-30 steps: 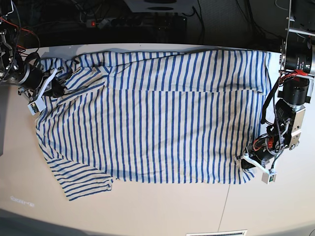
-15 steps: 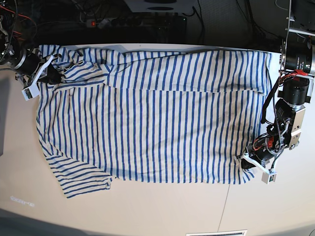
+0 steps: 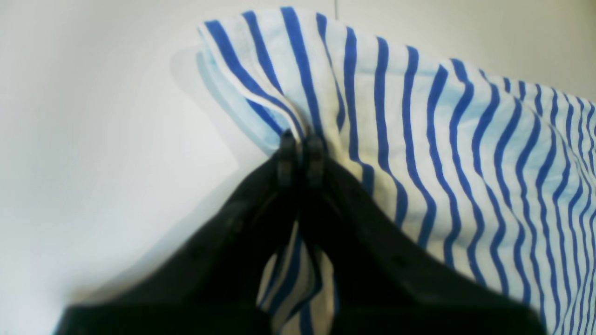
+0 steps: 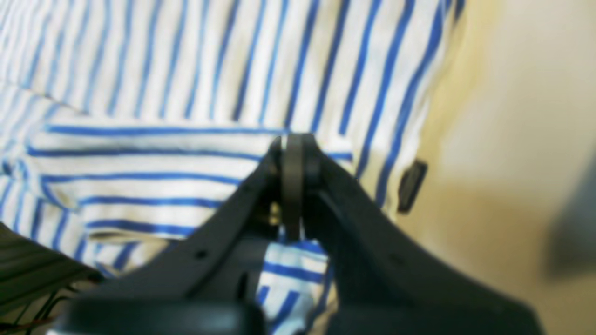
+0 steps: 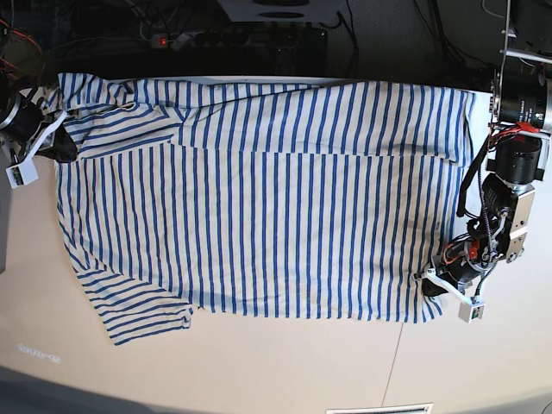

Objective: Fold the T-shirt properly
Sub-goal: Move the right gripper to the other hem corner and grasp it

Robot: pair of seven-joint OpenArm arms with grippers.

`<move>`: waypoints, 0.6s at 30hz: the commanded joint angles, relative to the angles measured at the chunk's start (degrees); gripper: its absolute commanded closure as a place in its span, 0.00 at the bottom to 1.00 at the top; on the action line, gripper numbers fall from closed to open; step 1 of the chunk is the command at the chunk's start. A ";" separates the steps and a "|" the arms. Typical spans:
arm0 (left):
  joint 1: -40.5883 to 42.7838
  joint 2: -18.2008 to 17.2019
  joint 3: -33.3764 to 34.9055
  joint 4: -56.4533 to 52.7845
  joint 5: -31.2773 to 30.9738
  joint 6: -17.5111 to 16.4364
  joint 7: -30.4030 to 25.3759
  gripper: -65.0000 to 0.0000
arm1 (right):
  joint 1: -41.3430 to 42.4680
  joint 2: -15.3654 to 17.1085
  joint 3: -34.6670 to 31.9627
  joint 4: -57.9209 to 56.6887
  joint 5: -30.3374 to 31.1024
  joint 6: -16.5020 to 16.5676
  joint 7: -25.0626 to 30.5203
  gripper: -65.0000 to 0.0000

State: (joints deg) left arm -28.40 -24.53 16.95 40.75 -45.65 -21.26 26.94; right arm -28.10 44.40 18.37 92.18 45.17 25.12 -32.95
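The T-shirt [image 5: 276, 224], white with thin blue stripes, lies spread across the white table [image 5: 259, 371], with one sleeve [image 5: 142, 315] at the near left. My right gripper [image 5: 53, 142] is at the far left and is shut on the shirt's upper left corner. The right wrist view shows its fingertips [image 4: 293, 144] pinching a striped fold, beside a small dark label [image 4: 412, 186]. My left gripper [image 5: 438, 287] is at the near right, shut on the hem corner. In the left wrist view its gripper [image 3: 300, 144] lifts that corner [image 3: 279, 56] slightly off the table.
Behind the table's far edge lies a dark area with cables and a power strip [image 5: 241, 39]. The left arm's column [image 5: 517, 129] stands at the right edge. The table's left edge is close to my right gripper. A seam [image 5: 398, 358] crosses the tabletop.
My right gripper has pulled its corner of the shirt up and to the left, drawing the bunched shoulder area flat. The left gripper has stayed where it was, still holding the hem.
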 commanded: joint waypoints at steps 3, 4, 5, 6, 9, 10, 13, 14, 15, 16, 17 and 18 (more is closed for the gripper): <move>-1.38 -0.20 -0.09 0.52 0.11 -1.07 0.11 1.00 | 0.13 1.14 2.05 3.08 1.42 3.61 -0.24 1.00; -1.38 -0.22 -0.09 0.52 0.13 -1.07 0.13 1.00 | 0.13 1.14 2.36 3.74 1.33 3.61 -0.33 1.00; -1.38 -0.22 -0.09 0.52 0.13 -1.07 0.17 1.00 | 0.15 1.16 2.82 4.15 1.36 3.61 -0.28 1.00; -1.38 -0.22 -0.09 0.52 0.11 -1.07 0.33 1.00 | 0.20 1.16 3.41 4.44 1.36 3.58 -0.22 1.00; -1.38 -0.22 -0.09 0.52 0.13 -1.07 0.33 1.00 | 2.25 1.14 5.49 4.39 1.27 3.58 0.15 1.00; -1.38 -0.20 -0.09 0.52 0.11 -1.07 0.33 1.00 | 3.72 1.16 6.10 4.31 0.85 3.58 0.17 1.00; -1.36 -0.07 -0.09 0.52 0.13 -1.07 0.37 1.00 | 9.86 1.60 6.62 2.47 -2.08 3.41 0.61 1.00; -1.27 -0.02 -0.09 0.52 0.13 -1.07 0.50 1.00 | 12.24 1.79 6.62 0.92 -2.60 3.39 1.16 1.00; -1.25 0.11 -0.09 0.52 0.15 -1.05 0.70 1.00 | 14.67 1.99 6.62 -0.94 -2.95 3.37 1.77 1.00; -1.25 0.13 -0.07 0.52 0.28 -1.07 1.05 1.00 | 17.25 2.23 6.62 -3.15 -2.97 3.37 2.14 1.00; -1.25 0.24 -0.04 0.52 0.35 -1.07 1.46 1.00 | 20.00 2.25 6.62 -5.60 -2.99 3.37 2.23 1.00; -1.22 0.26 -0.04 0.52 0.35 -1.07 1.75 1.00 | 22.80 2.25 6.62 -8.28 -2.99 3.39 2.23 1.00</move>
State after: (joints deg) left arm -28.45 -23.81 16.95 40.75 -45.60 -21.28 27.68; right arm -5.76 44.93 24.21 83.00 42.11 25.19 -31.92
